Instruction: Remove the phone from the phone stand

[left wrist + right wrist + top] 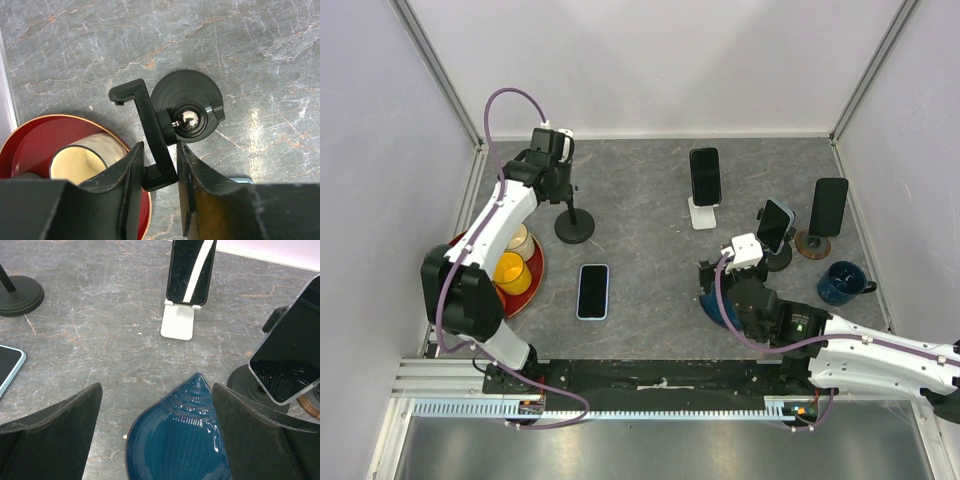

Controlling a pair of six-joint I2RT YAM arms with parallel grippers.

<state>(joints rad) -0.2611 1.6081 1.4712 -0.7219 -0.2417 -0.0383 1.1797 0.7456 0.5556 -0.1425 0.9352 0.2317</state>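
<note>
- My left gripper (159,150) is pinched narrow on the cradle arm (145,125) of the black phone stand (187,100), near the far-left corner of the table (640,200). The cradle is empty.
- The phone (592,291) lies flat toward the near edge, left of middle, so I judge the removal done.
- Next: let go and lift clear without tipping the stand.
- My right gripper (156,390) hangs wide, holding nothing, over a blue dish (180,440) that looks empty.
- The red tray (30,140) at the left edge holds a cream cup (80,162) and a yellow cup (512,272); both are possibly empty.
</note>
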